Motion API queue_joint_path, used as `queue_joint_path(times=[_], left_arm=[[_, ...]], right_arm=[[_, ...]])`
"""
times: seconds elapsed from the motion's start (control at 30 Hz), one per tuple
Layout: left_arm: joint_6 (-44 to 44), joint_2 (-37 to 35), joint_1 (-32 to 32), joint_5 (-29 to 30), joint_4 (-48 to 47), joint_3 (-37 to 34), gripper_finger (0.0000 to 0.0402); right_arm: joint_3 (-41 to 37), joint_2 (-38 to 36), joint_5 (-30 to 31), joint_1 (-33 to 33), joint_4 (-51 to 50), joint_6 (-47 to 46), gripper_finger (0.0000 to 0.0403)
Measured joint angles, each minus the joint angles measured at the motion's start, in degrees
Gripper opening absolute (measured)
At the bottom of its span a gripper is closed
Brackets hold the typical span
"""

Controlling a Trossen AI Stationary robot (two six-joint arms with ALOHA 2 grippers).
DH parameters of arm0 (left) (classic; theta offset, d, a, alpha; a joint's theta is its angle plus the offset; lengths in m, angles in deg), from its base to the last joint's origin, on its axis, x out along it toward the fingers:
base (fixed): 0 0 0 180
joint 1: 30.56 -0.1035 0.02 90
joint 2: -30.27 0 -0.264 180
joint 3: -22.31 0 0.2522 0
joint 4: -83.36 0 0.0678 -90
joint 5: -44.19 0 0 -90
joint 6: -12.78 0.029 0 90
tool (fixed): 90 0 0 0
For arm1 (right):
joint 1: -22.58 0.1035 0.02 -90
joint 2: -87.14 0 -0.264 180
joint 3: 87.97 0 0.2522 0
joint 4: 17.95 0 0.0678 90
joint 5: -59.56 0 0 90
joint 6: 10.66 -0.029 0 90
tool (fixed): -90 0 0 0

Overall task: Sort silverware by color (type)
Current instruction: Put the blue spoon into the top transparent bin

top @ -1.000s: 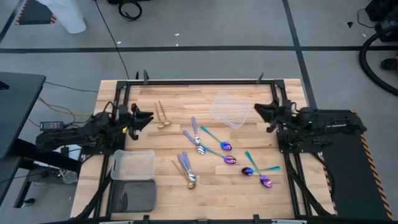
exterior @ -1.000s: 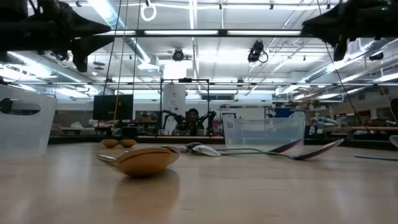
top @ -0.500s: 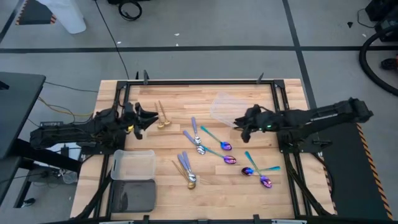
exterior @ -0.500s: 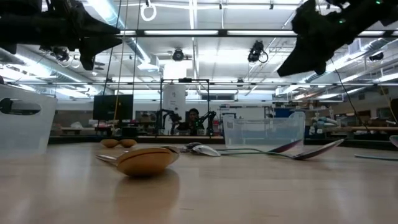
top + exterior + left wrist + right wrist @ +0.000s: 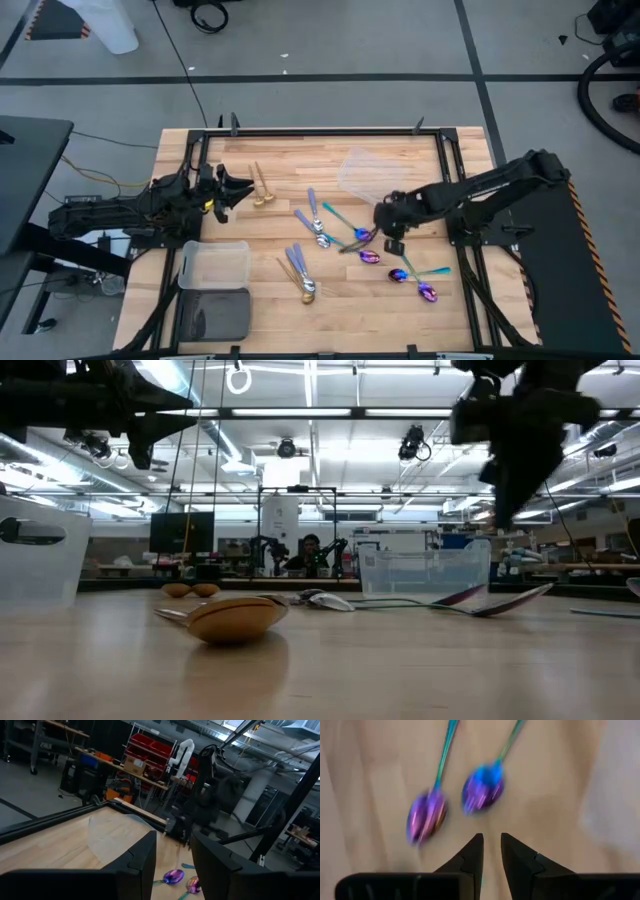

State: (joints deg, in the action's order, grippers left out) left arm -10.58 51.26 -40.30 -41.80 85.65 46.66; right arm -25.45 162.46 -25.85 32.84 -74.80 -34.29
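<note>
No legible text, labels, brand marks, numbers or signs in any view. Checked the worktop (image 5: 330,160), the clear containers and the silverware from above: unmarked. The red bins (image 5: 152,750) on the far shelving show no readable lettering. The room beyond the worktop in the low view carries nothing that can be read.

Bare wood lies open at lower right of the table (image 5: 465,310); spoons (image 5: 362,236) and a clear container (image 5: 368,176) crowd the centre.
</note>
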Motion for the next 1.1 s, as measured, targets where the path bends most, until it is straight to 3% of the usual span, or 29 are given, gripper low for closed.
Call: queue_joint_path(times=[0.3, 0.47, 0.73, 1.1], left_arm=[[0.41, 0.00, -0.02, 0.01, -0.01, -0.01, 0.0130], [0.54, 0.00, -0.02, 0.02, -0.02, -0.02, 0.0130], [0.61, 0.00, -0.04, 0.02, -0.02, -0.02, 0.0130], [0.61, 0.00, -0.04, 0.02, -0.04, -0.02, 0.0130]], right_arm=[[0.06, 1.38, -4.82, 10.01, -10.37, -13.64, 0.0127], [-2.02, 1.47, -5.94, 16.74, -10.64, -13.84, 0.0154], [-5.15, 1.47, -6.29, 22.72, -7.49, -14.67, 0.0144], [-11.48, 2.08, -6.17, 26.55, 0.70, -23.21, 0.0144]])
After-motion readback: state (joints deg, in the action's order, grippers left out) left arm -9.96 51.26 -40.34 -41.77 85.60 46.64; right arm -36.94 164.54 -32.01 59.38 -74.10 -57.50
